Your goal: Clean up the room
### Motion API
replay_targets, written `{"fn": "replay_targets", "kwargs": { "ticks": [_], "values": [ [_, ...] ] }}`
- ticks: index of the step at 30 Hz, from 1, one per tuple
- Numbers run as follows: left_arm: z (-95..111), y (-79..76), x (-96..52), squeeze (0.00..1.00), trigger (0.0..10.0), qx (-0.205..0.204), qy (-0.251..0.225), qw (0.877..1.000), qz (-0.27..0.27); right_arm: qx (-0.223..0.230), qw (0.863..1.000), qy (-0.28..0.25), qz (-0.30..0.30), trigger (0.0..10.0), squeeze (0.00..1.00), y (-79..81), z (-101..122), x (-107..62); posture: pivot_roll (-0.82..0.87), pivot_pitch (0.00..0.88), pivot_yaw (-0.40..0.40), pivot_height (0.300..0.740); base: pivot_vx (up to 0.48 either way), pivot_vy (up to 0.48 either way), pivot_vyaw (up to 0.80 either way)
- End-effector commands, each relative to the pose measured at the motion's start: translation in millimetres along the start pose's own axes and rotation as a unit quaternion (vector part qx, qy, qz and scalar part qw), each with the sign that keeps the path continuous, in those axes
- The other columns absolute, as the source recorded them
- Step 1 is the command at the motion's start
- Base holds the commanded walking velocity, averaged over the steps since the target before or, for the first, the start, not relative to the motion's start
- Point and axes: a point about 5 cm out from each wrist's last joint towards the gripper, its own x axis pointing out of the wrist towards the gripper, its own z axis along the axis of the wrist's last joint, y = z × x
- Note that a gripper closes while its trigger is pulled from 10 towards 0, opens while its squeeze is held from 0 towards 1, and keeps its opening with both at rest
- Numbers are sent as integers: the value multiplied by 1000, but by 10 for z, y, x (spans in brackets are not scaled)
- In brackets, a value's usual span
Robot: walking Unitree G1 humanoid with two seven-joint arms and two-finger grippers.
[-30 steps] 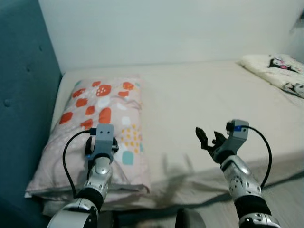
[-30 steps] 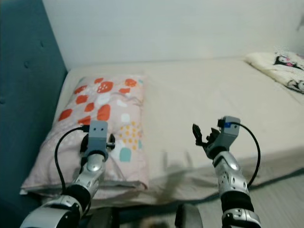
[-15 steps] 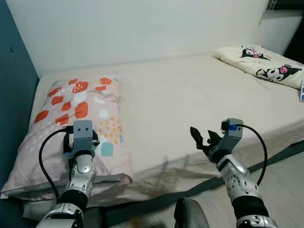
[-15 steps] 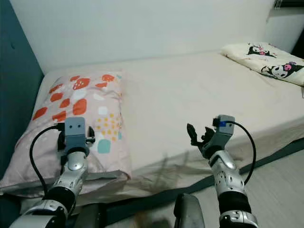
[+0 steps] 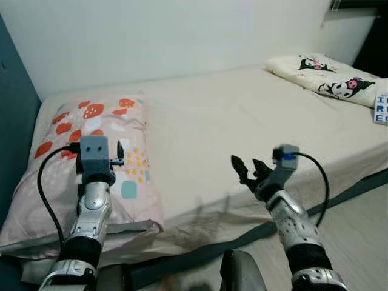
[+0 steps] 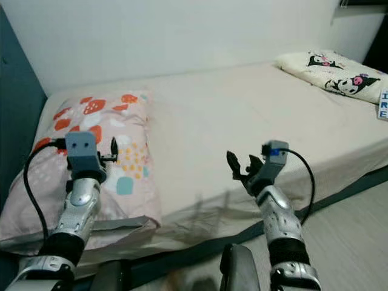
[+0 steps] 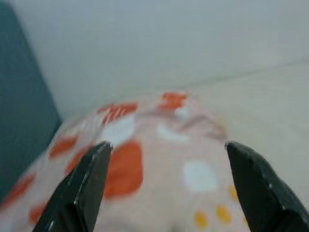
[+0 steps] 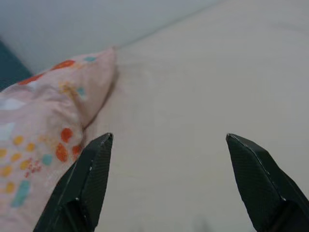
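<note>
Left eye view: wide bed with a plain cream sheet [image 5: 224, 121], running from centre frame out to the right edge
Pillow: pink fabric pillow with red and orange blotches [image 5: 91, 157], lying at the left end of the bed, next to the dark teal padded headboard [image 5: 12, 139]
Far corner: white cartoon-print pillow [image 5: 321, 76], upper right
Left gripper [image 5: 119, 153]: held up over the pink pillow, jaws spread, nothing in them
Right gripper [image 5: 247, 171]: lower centre-right, over the bed's near edge, jaws spread too, empty
</note>
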Motion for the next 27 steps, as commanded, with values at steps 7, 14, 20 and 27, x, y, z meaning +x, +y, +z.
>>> {"fn": "replay_targets", "kwargs": {
  "ticks": [7,14,20,27],
  "values": [
    [-208,199,-12,0,10000,158,51,986,-24,-9,997,52,64,10000,0,428,-228,173,16,96,-102,495,0,0,0],
    [-429,386,-93,0,10000,176,133,975,19,-9,994,58,88,10000,0,559,-261,196,15,98,-104,495,0,0,0],
    [-741,709,-419,0,10000,94,243,957,132,-4,994,56,89,10000,0,533,-262,167,8,100,-102,495,0,0,0],
    [-791,847,-521,0,10000,95,254,953,135,-6,995,57,78,10000,0,474,-251,165,12,102,-106,495,0,0,0]
  ]
}}
